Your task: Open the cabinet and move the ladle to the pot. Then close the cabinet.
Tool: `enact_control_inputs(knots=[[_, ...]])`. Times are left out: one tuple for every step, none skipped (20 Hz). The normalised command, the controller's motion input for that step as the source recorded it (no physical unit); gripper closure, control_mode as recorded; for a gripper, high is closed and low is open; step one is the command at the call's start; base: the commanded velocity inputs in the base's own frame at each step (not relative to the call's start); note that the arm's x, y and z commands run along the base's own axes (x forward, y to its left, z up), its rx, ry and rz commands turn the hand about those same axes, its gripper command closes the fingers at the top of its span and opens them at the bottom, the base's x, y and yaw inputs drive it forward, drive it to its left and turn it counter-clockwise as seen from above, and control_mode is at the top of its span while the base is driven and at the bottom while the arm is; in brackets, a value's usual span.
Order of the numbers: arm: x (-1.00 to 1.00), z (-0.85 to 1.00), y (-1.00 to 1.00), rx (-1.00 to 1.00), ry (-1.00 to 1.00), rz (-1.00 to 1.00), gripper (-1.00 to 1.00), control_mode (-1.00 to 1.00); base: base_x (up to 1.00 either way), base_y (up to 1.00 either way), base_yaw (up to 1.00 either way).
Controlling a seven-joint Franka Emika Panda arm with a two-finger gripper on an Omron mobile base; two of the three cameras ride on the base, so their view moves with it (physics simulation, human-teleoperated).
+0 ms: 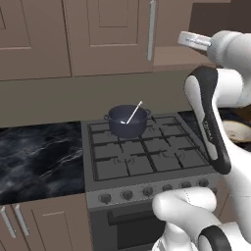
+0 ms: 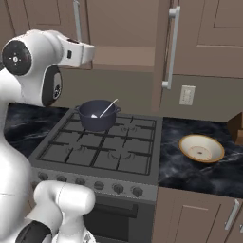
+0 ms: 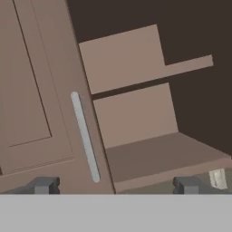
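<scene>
Already, from the left base we see the ladle [image 1: 133,113] leaning in the pot [image 1: 127,120] at the stove's [image 1: 147,152] back-left burner. From the right, the cabinet [image 2: 163,47] door swings outward. Hand view — our claw [image 3: 115,185] gapes empty before the bare shelf [image 3: 158,154], likely poised for closing.

Before me sits a grey gas stove [image 1: 142,157], black marble countertops [image 2: 199,175] either side, and a white wall outlet [image 2: 187,95] behind.
</scene>
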Motion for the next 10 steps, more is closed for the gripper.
enact_control_inputs(knots=[[-1.00, 0.30, -0.62, 0.00, 0.00, 0.00, -1.00, -1.00, 0.00, 0.00, 0.00], [-1.00, 0.29, -0.61, 0.00, 0.00, 0.00, -1.00, -1.00, 0.00, 0.00, 0.00], [-1.00, 0.26, -0.60, 0.00, 0.00, 0.00, -1.00, -1.00, 0.00, 0.00, 0.00], [-1.00, 0.27, -0.58, 0.00, 0.00, 0.00, -1.00, -1.00, 0.00, 0.00, 0.00], [-1.00, 0.27, -0.54, 0.00, 0.00, 0.00, -1.00, -1.00, 0.00, 0.00, 0.00], [-1.00, 0.28, -0.50, 0.00, 0.00, 0.00, -1.00, -1.00, 0.00, 0.00, 0.00], [-1.00, 0.29, -0.49, 0.00, 0.00, 0.00, -1.00, -1.00, 0.00, 0.00, 0.00], [-1.00, 0.29, -0.48, 0.00, 0.00, 0.00, -1.00, -1.00, 0.00, 0.00, 0.00], [-1.00, 0.28, -0.46, 0.00, 0.00, 0.00, -1.00, -1.00, 0.00, 0.00, 0.00], [-1.00, 0.21, -0.50, 0.00, 0.00, 0.00, -1.00, -1.00, 0.00, 0.00, 0.00]])
